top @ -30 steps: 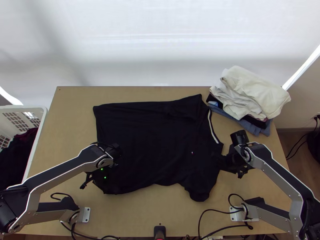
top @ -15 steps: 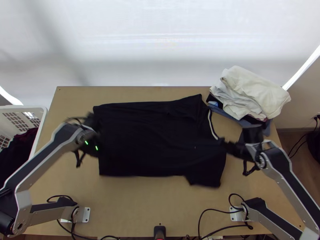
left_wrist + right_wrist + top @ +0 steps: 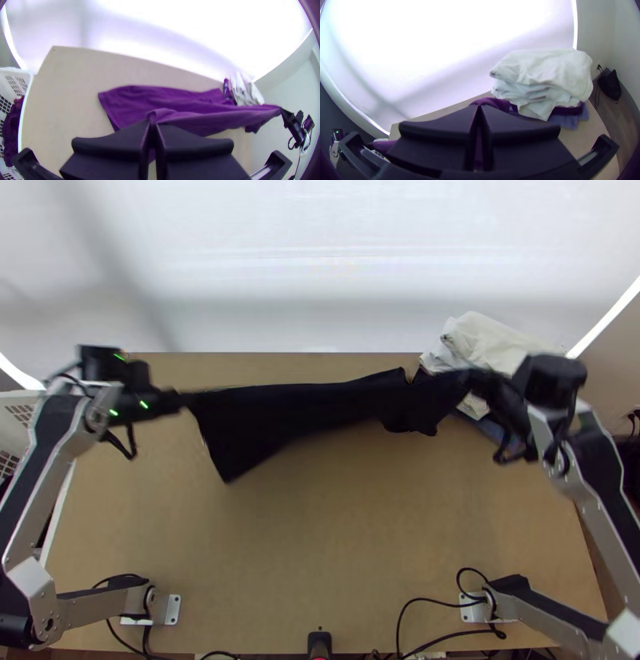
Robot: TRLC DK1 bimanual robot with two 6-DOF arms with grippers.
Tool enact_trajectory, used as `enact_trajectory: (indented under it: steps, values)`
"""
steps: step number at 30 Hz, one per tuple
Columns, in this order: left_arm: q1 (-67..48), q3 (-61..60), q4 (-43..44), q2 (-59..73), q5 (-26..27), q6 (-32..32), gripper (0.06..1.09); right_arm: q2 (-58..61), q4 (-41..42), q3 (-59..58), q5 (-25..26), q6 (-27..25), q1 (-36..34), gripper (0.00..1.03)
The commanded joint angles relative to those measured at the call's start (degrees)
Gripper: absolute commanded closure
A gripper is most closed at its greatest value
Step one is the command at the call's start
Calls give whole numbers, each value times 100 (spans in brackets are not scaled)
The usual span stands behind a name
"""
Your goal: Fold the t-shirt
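Two ends of the dark t-shirt's raised edge are clamped, one in the left end effector, one in the right end effector. We note that this edge has left the counter and swept towards the far side; we judge a lift of the whole shirt under way, with holding it up spread between both end effectors to follow.

a bright white backdrop rises behind the wooden table, near pale wall and brown floor.
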Motion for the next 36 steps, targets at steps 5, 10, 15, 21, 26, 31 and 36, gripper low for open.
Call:
enact_trajectory:
  steps: [5, 10, 15, 21, 26, 31, 36]
  values:
    - [893, 1160, 1069, 49, -1, -919, 104, 1145, 426, 1837, 350, -367, 40, 100]
    - [1227, 1925, 1491, -92, -1, -1314, 104, 1523, 830, 2962, 544, -543, 136, 100]
    - [1385, 2531, 1781, -312, -10, -1420, 104, 1531, 1322, 3788, 649, -921, 374, 100]
    - [1420, 2988, 2019, -496, -63, -1384, 104, 1224, 1990, 4139, 772, -1615, 681, 100]
    - [1491, 3050, 2177, -944, -116, -1393, 104, 415, 1841, 3770, 790, -1659, 901, 100]
    - [1622, 2909, 2133, -1735, -142, -1393, 104, -815, 1366, 3085, 790, -1641, 1173, 100]
    - [2141, 2435, 2265, -2641, -195, -1428, 104, -1826, 725, 2619, 781, -1553, 1129, 100]
